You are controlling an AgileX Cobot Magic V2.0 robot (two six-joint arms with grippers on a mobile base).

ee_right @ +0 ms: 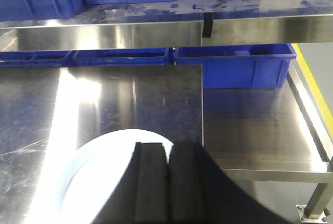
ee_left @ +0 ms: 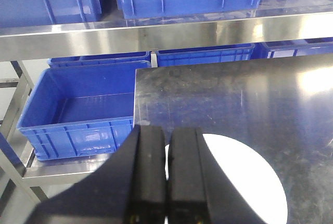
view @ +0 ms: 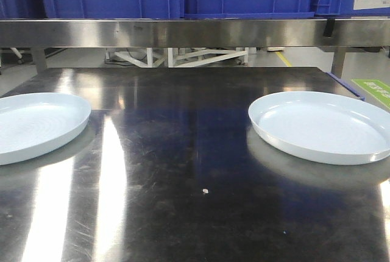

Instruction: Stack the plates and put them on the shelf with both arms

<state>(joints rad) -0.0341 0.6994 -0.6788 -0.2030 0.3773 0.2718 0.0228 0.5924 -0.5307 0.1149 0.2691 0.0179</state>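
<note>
left plate point(view: 36, 125) under left hand point(ee_left: 166, 182), closed together | right plate point(view: 323, 127) under right hand point(ee_right: 167, 182), closed together | well apart on desk point(view: 183, 152)

The left gripper point(ee_left: 167, 143) was closed, its two black fingers point(ee_left: 151, 177) pressed flat together along a thin vertical seam with nothing between them, pointing forward and tilted downward. The right gripper point(ee_right: 167, 153) was in the same pose, its dark fingers point(ee_right: 151, 187) also meeting with no gap and gripping nothing, angled forward and down.

Three near views, all facing shelf point(view: 183, 32)
</note>
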